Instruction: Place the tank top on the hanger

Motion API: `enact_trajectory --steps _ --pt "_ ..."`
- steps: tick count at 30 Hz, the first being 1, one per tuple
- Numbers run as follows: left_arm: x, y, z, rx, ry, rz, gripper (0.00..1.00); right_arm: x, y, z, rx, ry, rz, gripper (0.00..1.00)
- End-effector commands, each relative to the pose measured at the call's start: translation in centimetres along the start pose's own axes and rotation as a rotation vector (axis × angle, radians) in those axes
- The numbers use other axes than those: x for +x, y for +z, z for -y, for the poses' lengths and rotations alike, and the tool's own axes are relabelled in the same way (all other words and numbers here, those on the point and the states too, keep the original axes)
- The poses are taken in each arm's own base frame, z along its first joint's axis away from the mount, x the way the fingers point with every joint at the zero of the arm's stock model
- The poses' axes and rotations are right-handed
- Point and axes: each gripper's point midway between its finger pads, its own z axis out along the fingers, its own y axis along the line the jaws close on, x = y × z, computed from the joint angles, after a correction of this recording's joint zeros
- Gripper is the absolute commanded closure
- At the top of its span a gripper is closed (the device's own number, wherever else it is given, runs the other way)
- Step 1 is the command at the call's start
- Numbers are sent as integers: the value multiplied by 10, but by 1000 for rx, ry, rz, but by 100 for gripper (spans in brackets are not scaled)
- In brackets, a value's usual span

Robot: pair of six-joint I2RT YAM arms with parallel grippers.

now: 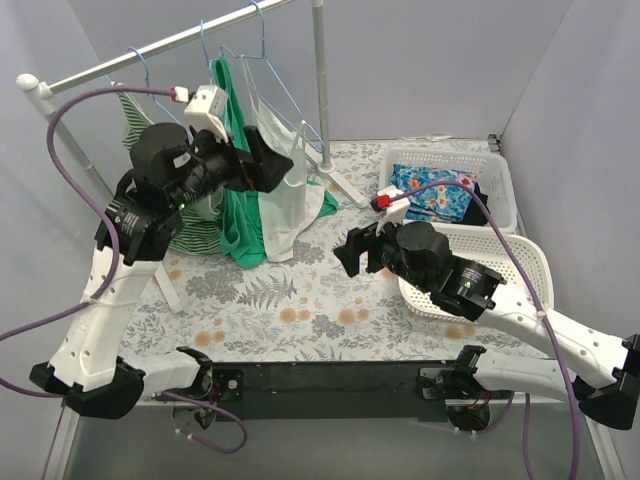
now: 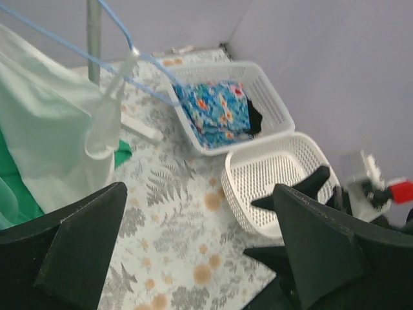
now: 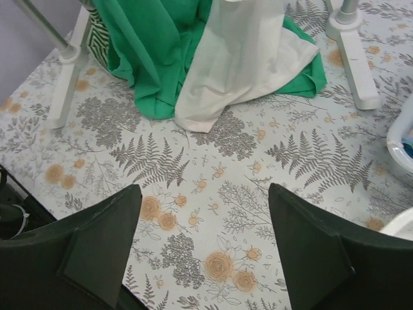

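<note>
The white tank top (image 1: 287, 200) hangs by a strap (image 2: 103, 123) from the light-blue wire hanger (image 1: 283, 88) on the rack rail, and its hem rests on the table. My left gripper (image 1: 278, 170) is raised right beside the top, open and empty. In the left wrist view the gripper (image 2: 200, 245) has the top (image 2: 45, 129) to its left and the hanger wire (image 2: 119, 24) above. My right gripper (image 1: 342, 253) is open and empty well above the table, to the right of the top. In the right wrist view the gripper (image 3: 203, 245) faces the top's hem (image 3: 232, 64).
A bright green garment (image 1: 235, 205) and a striped top (image 1: 195, 235) hang beside the white one. The rack's upright (image 1: 320, 70) and feet (image 3: 352, 51) stand behind. A white basket (image 1: 500, 175) holds floral cloth (image 2: 213, 110). Another white basket (image 2: 277, 174) lies under my right arm.
</note>
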Motion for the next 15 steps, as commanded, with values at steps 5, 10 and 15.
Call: enact_trajectory --steps 5,10,15 --pt "117 -8 14 124 -129 -163 2 -1 -12 34 157 54 91 11" --pt "215 -1 8 52 -213 -220 2 25 -10 42 188 101 55 10" --pt "268 10 -11 -37 -234 -289 2 52 -6 50 218 134 12 10"
